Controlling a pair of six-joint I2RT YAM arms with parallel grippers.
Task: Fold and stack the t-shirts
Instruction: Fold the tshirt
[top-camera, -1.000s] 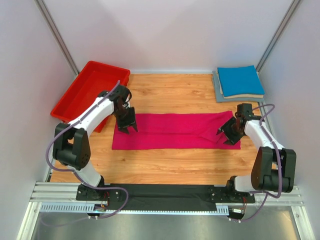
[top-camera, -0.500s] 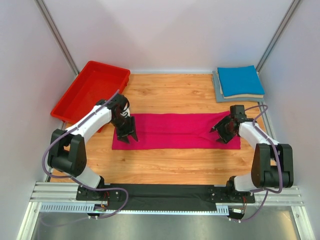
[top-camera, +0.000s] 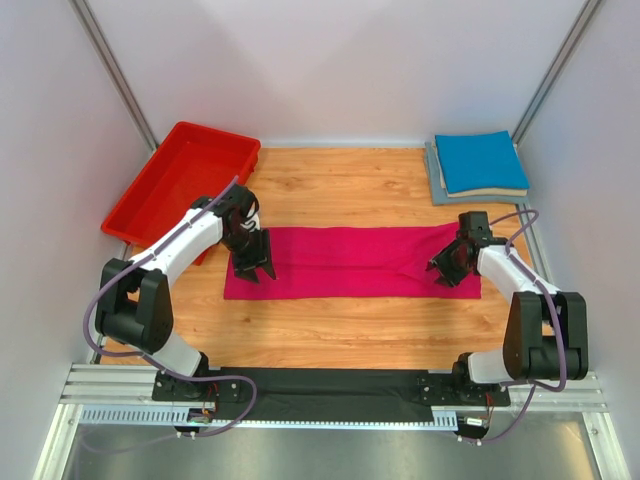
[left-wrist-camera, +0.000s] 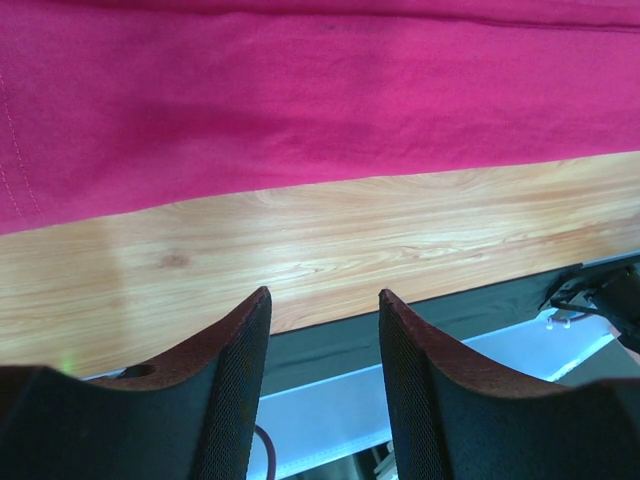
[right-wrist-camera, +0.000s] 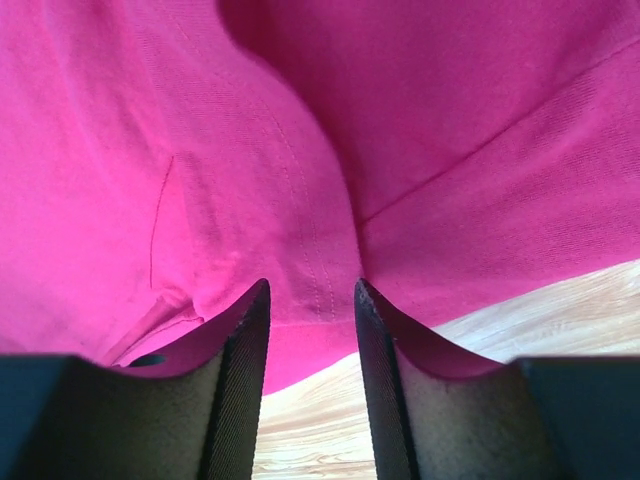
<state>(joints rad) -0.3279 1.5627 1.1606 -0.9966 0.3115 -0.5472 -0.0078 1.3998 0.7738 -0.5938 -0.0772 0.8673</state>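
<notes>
table (top-camera: 350, 330) and pink t-shirt (top-camera: 350, 262) unchanged; left fingers (left-wrist-camera: 228, 385), right fingers (right-wrist-camera: 236, 395) barely shifted.

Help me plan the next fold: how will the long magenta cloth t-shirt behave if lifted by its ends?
Likely floppy: the long magenta cloth t-shirt lies flat with soft creases, so its middle would probably sag. Probably light, being thin cloth. A push would likely bunch it, not slide it.
</notes>
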